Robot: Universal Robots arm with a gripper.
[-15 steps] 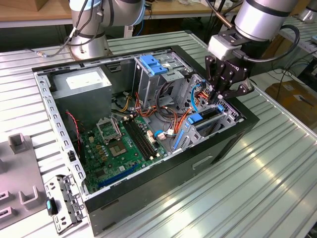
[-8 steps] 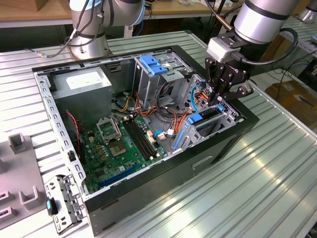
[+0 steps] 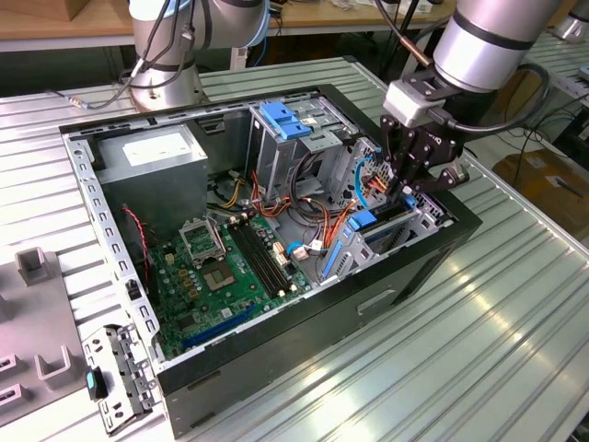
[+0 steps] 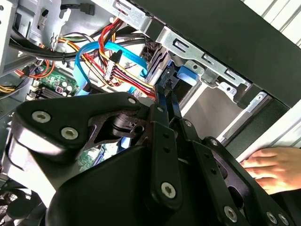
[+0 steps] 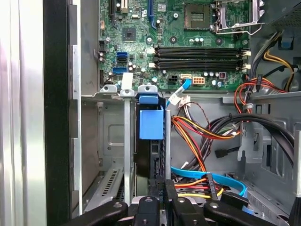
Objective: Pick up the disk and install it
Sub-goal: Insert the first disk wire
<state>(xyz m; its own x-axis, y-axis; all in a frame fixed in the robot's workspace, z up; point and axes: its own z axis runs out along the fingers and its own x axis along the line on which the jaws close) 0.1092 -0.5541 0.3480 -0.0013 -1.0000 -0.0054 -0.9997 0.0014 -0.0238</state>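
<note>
The disk (image 3: pixel 379 223) stands on edge in the drive bay at the front corner of the open computer case (image 3: pixel 442 253), on the exterior view's right. Its black body (image 5: pixel 149 150) carries a blue plastic tab (image 5: pixel 151 123), and a blue rail end (image 4: pixel 187 75) shows by the bay's metal frame. My gripper (image 3: pixel 405 188) hangs right over the disk's rear end. Its two thin black fingers (image 4: pixel 163 96) lie close together, nearly shut; whether the disk's edge is between them I cannot tell. In the first wrist view the gripper (image 5: pixel 163 184) sits at the disk's edge; I cannot tell whether it touches.
Orange, red and blue cables (image 5: pixel 202 141) crowd the space beside the bay. The green motherboard (image 3: pixel 230 267), a grey power-supply box (image 3: pixel 152 161) and a metal cage with a blue top (image 3: pixel 281 124) fill the case. A person's hand (image 4: pixel 268 165) rests outside the case wall.
</note>
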